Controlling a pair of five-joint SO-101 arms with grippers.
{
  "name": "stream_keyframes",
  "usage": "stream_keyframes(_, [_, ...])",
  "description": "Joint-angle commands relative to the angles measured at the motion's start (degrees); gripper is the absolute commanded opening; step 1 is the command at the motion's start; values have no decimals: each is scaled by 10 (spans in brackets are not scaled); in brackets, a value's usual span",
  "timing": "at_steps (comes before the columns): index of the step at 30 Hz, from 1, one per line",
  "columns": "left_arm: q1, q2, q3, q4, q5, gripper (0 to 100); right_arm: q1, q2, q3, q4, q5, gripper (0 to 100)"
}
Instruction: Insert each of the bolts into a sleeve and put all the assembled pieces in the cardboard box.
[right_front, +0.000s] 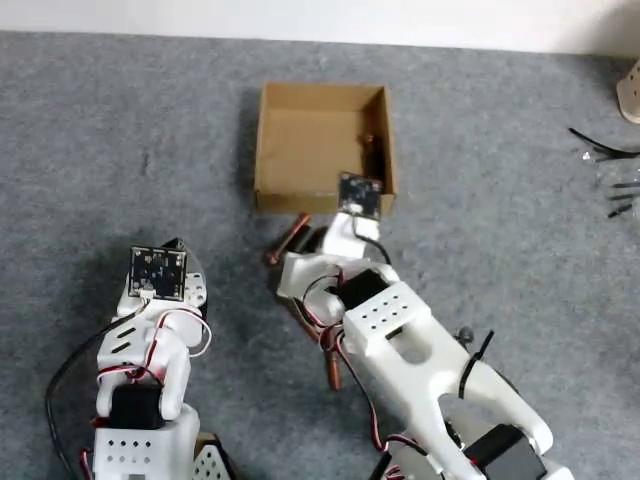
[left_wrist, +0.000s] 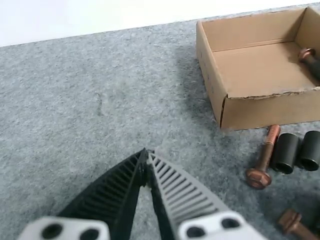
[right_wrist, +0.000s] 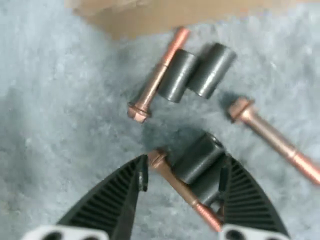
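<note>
Bolt (right_wrist: 158, 74) lies on the grey table cover (right_front: 120, 130), just in front of the near wall of the cardboard box (right_front: 300, 202), thread end toward the box. First sleeve (right_wrist: 177, 76), dark and lying on its side, touches the bolt's shank. Second sleeve (right_wrist: 212, 70) touches the first on its other side.

Box sits toward the far edge of the table, about midway along it, open top up. One assembled piece (right_front: 372, 150) lies inside against a side wall.

Right gripper (right_wrist: 185, 165) is low over the cover, near the box's front wall. Jaws are spread wide and straddle a third sleeve (right_wrist: 200, 159) and a second bolt (right_wrist: 182, 189), which lie touching between the fingers. The sleeve sits close to one finger. Cannot tell whether either finger presses on it.

Third bolt (right_wrist: 272, 132) lies beside that gripper, apart from the rest.

Left gripper (left_wrist: 147, 156) is over bare cover toward the near left of the table, well apart from the box. Jaws are closed tip to tip with nothing between them.
</note>
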Motion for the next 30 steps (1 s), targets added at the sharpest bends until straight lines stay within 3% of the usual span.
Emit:
stream_keyframes(1, [-2, -6, -12, -10, -2, 7, -11, -6, -1, -15, -29, 210])
stream_keyframes(12, [-2, -6, -12, -10, -2, 7, -31, 244, -111, 19, -19, 210])
stream_keyframes(23, [-2, -6, -12, -10, -2, 7, -8, 280, -156, 70, -22, 202])
stream_keyframes(28, [-2, -6, -12, -10, -2, 7, 2, 281, -160, 68, -9, 36])
stream_keyframes(30, [-2, -6, -12, -10, -2, 7, 1, 280, -160, 68, 34, 3])
